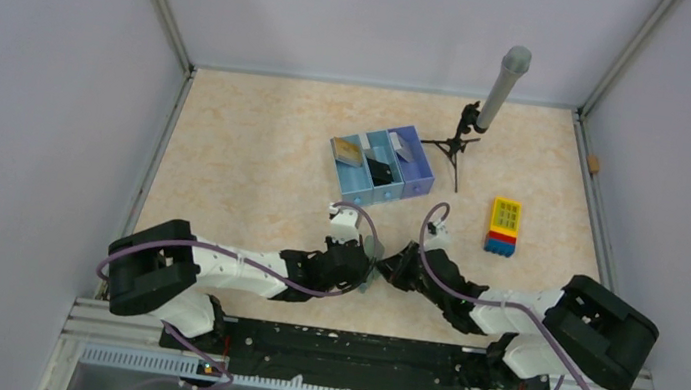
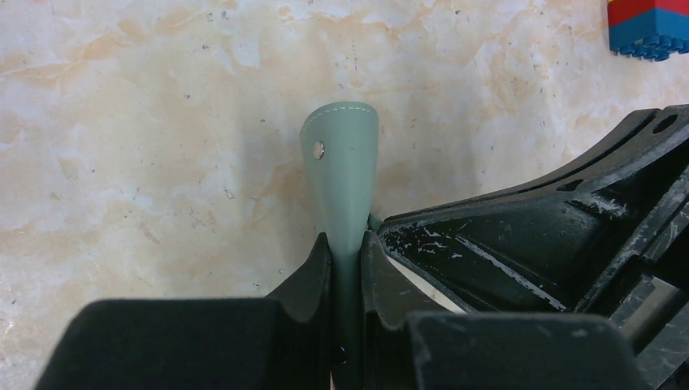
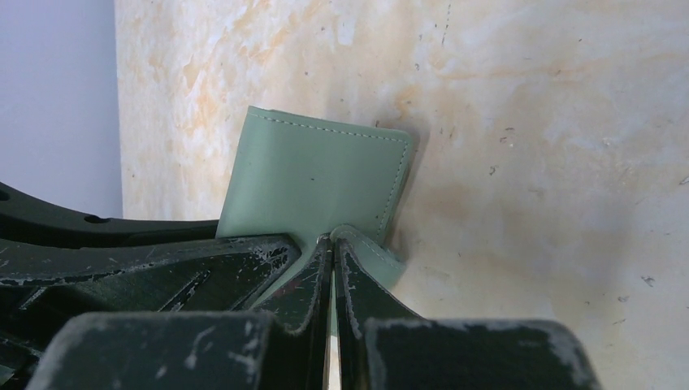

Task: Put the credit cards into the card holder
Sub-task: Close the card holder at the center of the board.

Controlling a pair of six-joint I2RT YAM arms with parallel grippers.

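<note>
The grey-green card holder (image 1: 375, 251) hangs just above the table between both arms, near the front middle. My left gripper (image 2: 347, 240) is shut on its lower edge; the holder (image 2: 341, 162) rises edge-on from the fingers, a snap stud showing. My right gripper (image 3: 334, 237) is shut on a stitched flap of the holder (image 3: 313, 175), whose flat face stands behind the fingertips. In the top view the left gripper (image 1: 363, 264) and right gripper (image 1: 393, 265) nearly touch. The credit cards, one gold (image 1: 347, 150), one dark (image 1: 380, 171), one silvery (image 1: 402, 145), lie in a blue tray (image 1: 419, 178).
A small black tripod with a grey cylinder (image 1: 495, 99) stands right of the tray. A yellow, red and blue toy block (image 1: 504, 226) lies at the right, its corner also in the left wrist view (image 2: 648, 24). Pale walls enclose the table.
</note>
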